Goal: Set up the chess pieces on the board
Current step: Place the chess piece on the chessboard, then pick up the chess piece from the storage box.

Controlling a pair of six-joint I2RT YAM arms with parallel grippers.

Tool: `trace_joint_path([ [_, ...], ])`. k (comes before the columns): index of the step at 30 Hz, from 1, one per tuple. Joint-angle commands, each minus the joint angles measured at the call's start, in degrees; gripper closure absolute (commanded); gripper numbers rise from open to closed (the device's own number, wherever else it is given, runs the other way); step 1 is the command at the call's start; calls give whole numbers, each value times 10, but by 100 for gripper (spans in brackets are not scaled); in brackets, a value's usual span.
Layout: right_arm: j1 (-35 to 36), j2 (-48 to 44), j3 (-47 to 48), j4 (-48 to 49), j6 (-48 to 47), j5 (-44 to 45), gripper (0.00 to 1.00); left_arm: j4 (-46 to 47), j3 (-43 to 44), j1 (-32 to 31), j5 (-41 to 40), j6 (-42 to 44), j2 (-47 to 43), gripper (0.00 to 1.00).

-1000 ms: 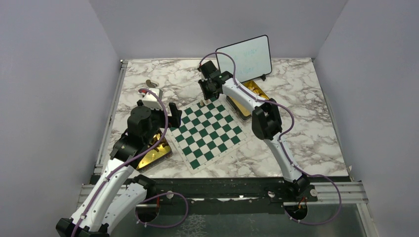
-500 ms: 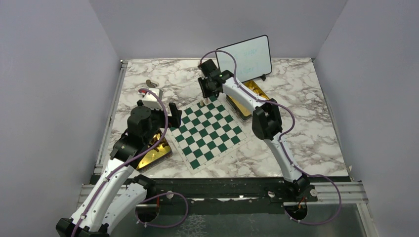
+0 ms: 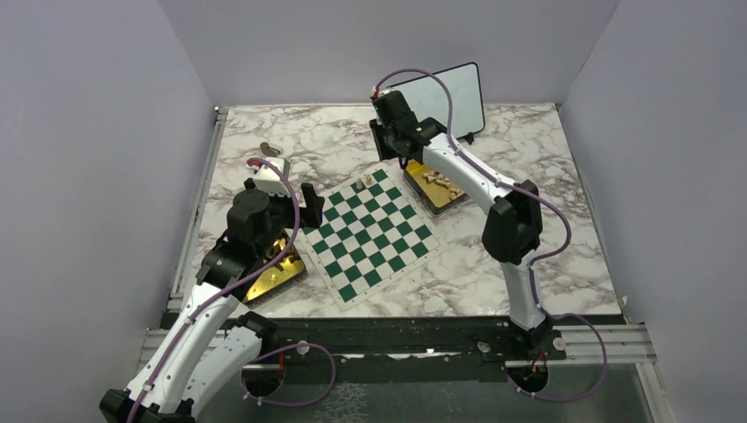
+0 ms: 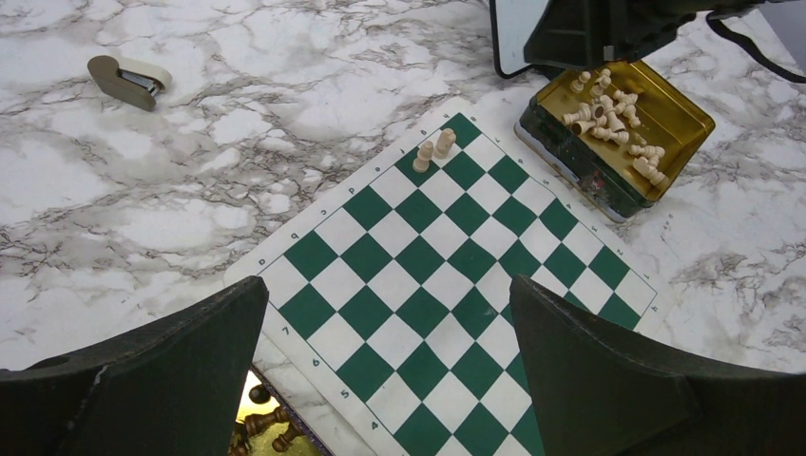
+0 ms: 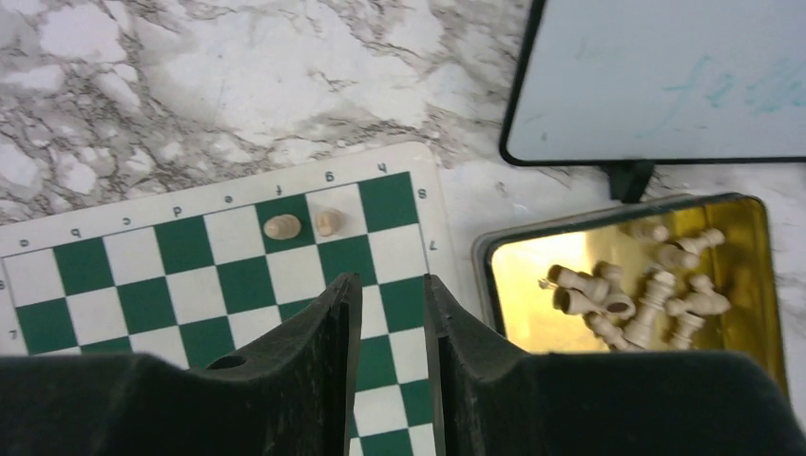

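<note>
The green and white board point(image 3: 370, 233) lies mid-table. Two pale beige chess pieces point(image 3: 363, 183) stand side by side at its far corner; they also show in the left wrist view point(image 4: 432, 150) and the right wrist view point(image 5: 304, 225). Several more beige pieces point(image 5: 637, 285) lie in a gold tin point(image 3: 414, 187) right of the board. My right gripper point(image 5: 392, 281) hovers above the board's far right edge, jaws slightly apart and empty. My left gripper point(image 4: 388, 285) is wide open and empty over the board's left side.
A framed whiteboard point(image 3: 438, 101) stands behind the right tin. A second gold tin point(image 3: 282, 280) left of the board holds dark brown pieces point(image 4: 257, 432). A small stapler-like object point(image 4: 128, 76) lies at the far left.
My right gripper has lifted away from the beige pieces at the board's far corner and swung right, toward the gold tin. The left arm has not moved.
</note>
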Motion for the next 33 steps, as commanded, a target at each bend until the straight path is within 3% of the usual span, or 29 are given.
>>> trace_joint_path([
  [1,-8,-56,-74,38,-33,81,65,6,-5,-4,-3,4,-3,1],
  [12,-92,-106,-221,100,-35,76,65,6,-6,-4,0,4,-2,1],
  [21,-144,-74,-246,197,-32,74,67,7,-6,-4,0,4,3,1],
  [33,-169,-2,-206,232,-36,28,68,4,-6,-4,-8,6,2,1],
])
